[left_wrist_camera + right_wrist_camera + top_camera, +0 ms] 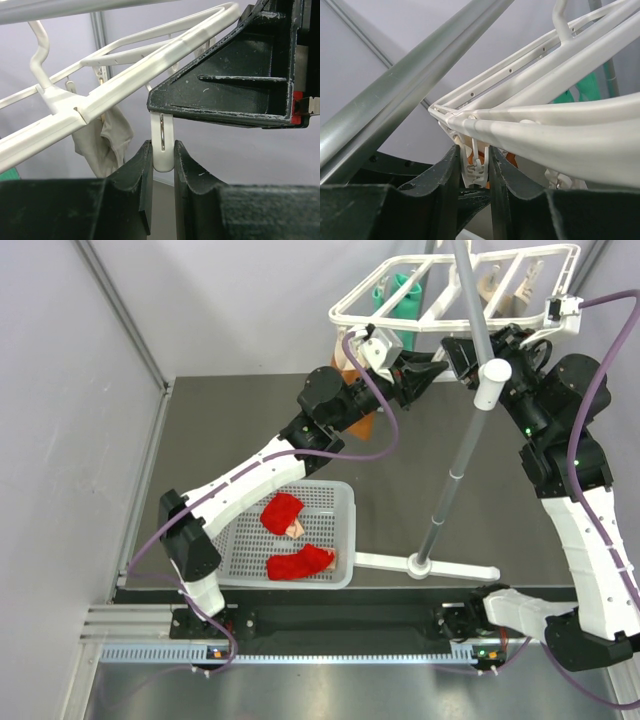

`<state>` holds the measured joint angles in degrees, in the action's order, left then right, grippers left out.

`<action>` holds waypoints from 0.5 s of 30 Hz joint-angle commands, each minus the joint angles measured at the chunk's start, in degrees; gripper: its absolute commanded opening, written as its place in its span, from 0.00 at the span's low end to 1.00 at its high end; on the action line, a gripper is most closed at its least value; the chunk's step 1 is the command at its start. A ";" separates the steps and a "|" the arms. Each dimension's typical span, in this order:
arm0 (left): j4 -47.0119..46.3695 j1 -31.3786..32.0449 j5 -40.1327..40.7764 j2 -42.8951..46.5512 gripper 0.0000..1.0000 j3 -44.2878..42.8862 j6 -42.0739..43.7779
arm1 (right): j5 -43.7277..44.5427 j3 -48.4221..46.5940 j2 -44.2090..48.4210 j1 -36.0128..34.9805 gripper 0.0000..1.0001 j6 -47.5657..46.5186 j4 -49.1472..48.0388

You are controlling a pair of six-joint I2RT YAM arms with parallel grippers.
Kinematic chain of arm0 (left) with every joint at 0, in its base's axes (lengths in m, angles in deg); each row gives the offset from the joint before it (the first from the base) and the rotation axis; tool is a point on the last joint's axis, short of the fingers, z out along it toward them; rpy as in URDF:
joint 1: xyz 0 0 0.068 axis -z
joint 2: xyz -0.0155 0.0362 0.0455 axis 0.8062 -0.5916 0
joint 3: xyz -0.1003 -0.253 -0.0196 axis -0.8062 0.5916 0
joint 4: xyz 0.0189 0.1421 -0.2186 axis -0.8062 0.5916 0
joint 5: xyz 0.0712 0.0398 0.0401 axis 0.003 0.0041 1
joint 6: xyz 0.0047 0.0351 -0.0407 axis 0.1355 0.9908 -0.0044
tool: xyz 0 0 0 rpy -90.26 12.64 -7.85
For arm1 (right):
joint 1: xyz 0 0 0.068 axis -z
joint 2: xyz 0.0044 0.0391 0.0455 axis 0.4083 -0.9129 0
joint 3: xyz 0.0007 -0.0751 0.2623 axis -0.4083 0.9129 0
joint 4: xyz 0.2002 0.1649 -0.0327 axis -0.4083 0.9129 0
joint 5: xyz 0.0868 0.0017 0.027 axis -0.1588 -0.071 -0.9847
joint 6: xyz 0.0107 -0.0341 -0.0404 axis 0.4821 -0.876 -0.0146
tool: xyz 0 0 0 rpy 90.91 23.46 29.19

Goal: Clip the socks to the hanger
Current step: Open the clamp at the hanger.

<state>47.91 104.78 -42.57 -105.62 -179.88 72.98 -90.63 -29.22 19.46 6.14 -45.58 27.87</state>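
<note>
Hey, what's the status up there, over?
Left gripper pinching a clip under the hanger. Right gripper pinching a second clip. Both red socks in the basket, unclipped. Grey pole close by right gripper.

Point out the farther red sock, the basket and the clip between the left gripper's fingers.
farther red sock (282,512): top view, middle of its body.
basket (240,540): top view, bare perforated floor.
clip (162,150): left wrist view, its white lower end.

Dark desk (230,420), bearing a white perforated basket (350,530) near the left front edge and, just beside it to the right, the white foot (460,568) of the hanger (452,485).
</note>
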 commanded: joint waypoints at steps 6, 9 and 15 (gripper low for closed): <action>-2.65 0.37 0.38 5.55 0.55 3.60 -1.73 | -0.64 -0.80 0.20 -0.85 0.00 -0.70 -1.22; -1.86 0.28 0.55 8.72 0.61 6.76 -1.38 | -0.11 -1.33 0.02 -0.94 0.00 -0.97 -0.52; -1.77 0.02 3.28 12.16 0.64 10.38 0.29 | -0.81 -1.59 0.02 -0.85 0.00 -0.44 0.01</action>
<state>48.37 104.91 -40.51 -96.64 -169.19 71.93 -90.63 -29.24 19.44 6.14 -45.87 28.00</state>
